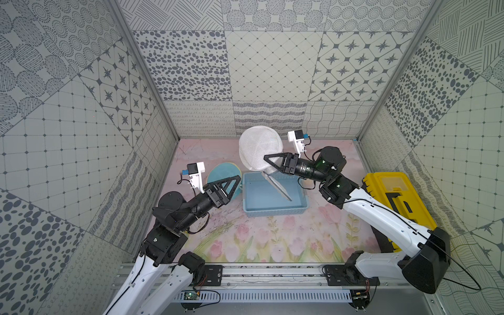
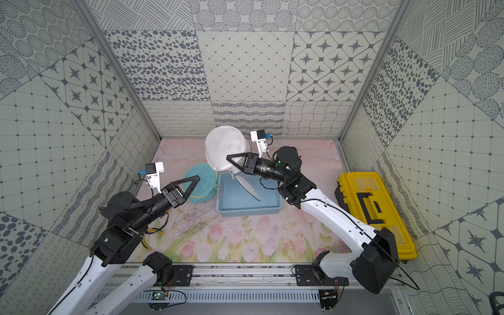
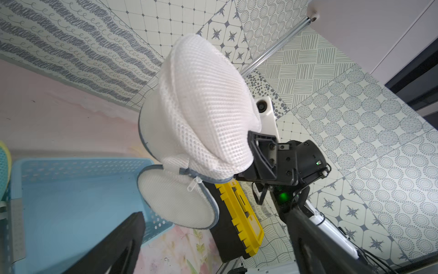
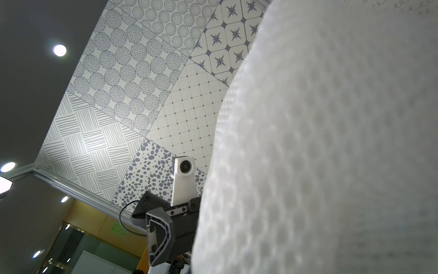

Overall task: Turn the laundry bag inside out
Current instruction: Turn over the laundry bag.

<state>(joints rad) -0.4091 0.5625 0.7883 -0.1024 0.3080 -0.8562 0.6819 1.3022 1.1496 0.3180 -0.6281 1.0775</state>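
The white mesh laundry bag (image 1: 257, 147) (image 2: 225, 147) (image 3: 201, 106) hangs bunched in the air above the back of the blue basket. Its round zippered flap (image 3: 175, 197) dangles below it into the basket. My right gripper (image 1: 266, 157) (image 2: 228, 157) is shut on the bag's lower side, and the mesh fills most of the right wrist view (image 4: 320, 142). My left gripper (image 1: 237, 178) (image 2: 197, 178) is open and holds nothing, a short way to the left of the bag. Its fingers (image 3: 118, 246) stand wide apart in the left wrist view.
A blue plastic basket (image 1: 272, 211) (image 2: 245, 212) sits mid-table under the bag. A teal mesh item (image 1: 218, 171) (image 2: 204, 191) lies to its left, beneath my left gripper. A yellow toolbox (image 1: 395, 196) (image 2: 376, 196) stands along the right wall.
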